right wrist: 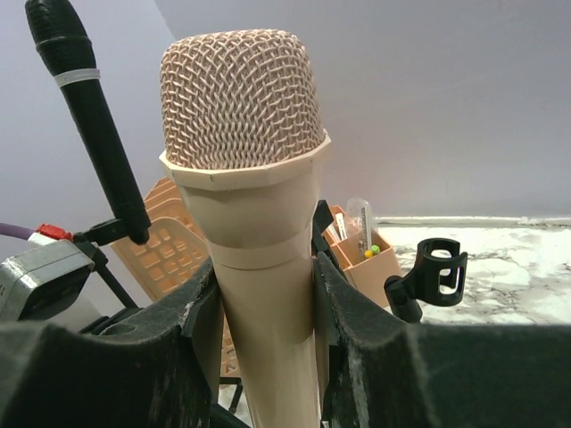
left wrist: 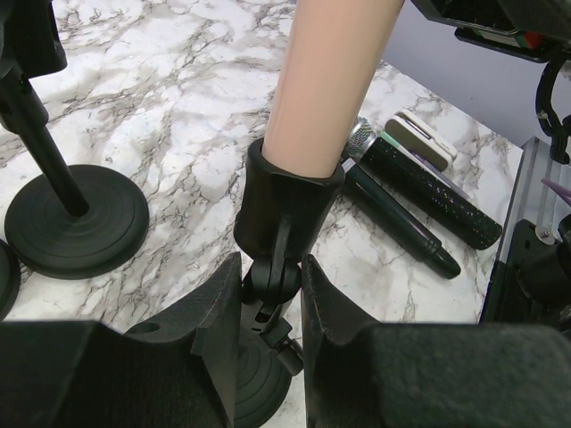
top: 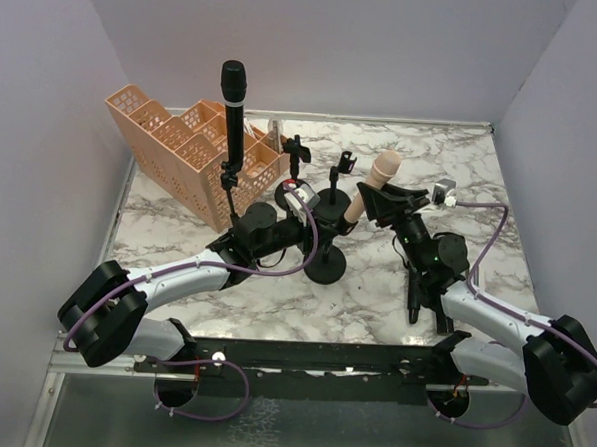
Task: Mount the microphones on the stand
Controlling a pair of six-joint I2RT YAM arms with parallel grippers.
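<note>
Fingers (right wrist: 357, 339) of the right pincer (right wrist: 263, 308) are clamped on the beige mesh-headed microphone (right wrist: 241, 125) and hide its lower end. The left wrist view supplies that end: the beige tail sits, apparently seated, in a black cup-shaped clip (left wrist: 290, 201), with the head cut off above. Just below, the left pincer (left wrist: 270, 287) is closed on the clip's black swivel joint (left wrist: 272, 275); that stand's base is mostly hidden. Only this view clearly shows two dark handheld microphones (left wrist: 406, 227) lying side by side on the white marble surface (left wrist: 178, 107); overhead, the right arm largely covers them.
</note>
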